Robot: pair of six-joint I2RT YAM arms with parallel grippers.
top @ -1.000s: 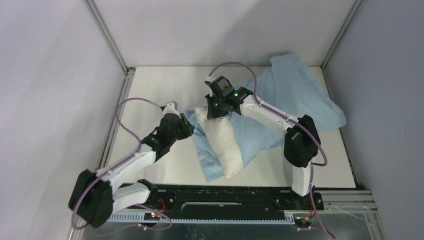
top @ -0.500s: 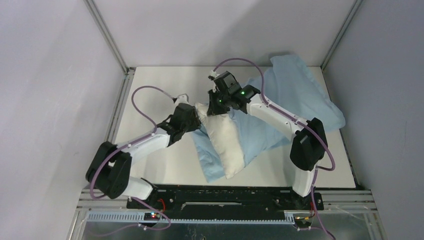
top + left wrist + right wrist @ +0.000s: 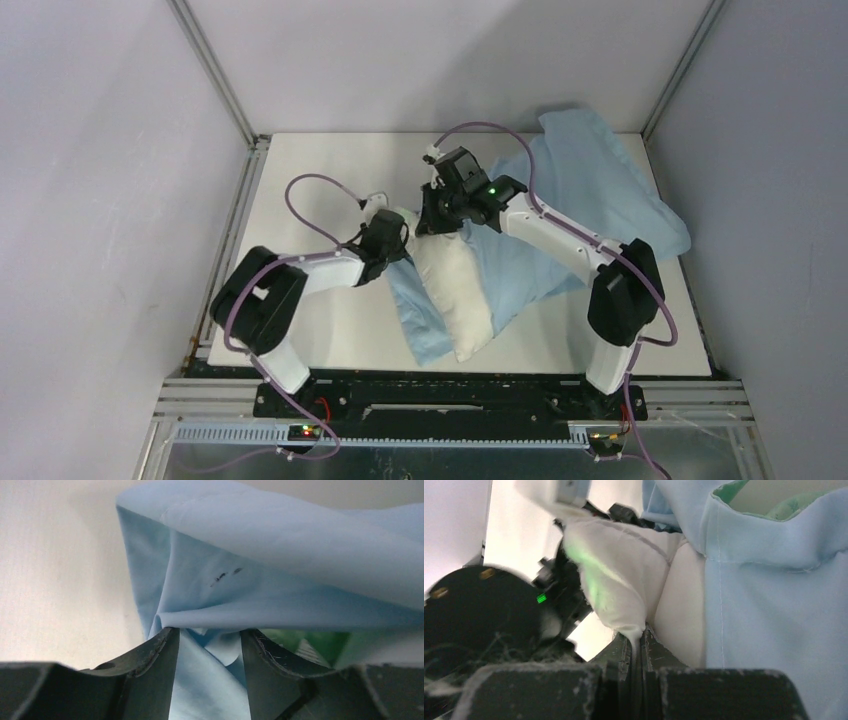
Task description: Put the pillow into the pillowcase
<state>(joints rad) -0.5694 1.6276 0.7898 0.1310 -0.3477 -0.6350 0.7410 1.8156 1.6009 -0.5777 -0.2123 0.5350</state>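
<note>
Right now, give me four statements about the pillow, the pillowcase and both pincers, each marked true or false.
1. The right pincer is shut on the pillow. True.
2. The pillow is fully inside the pillowcase. False: most of it lies exposed on top of the blue cloth.
3. The left pincer has its jaws apart with pillowcase cloth between them. True.
4. The pillowcase is red. False: it is light blue with a green face.
</note>
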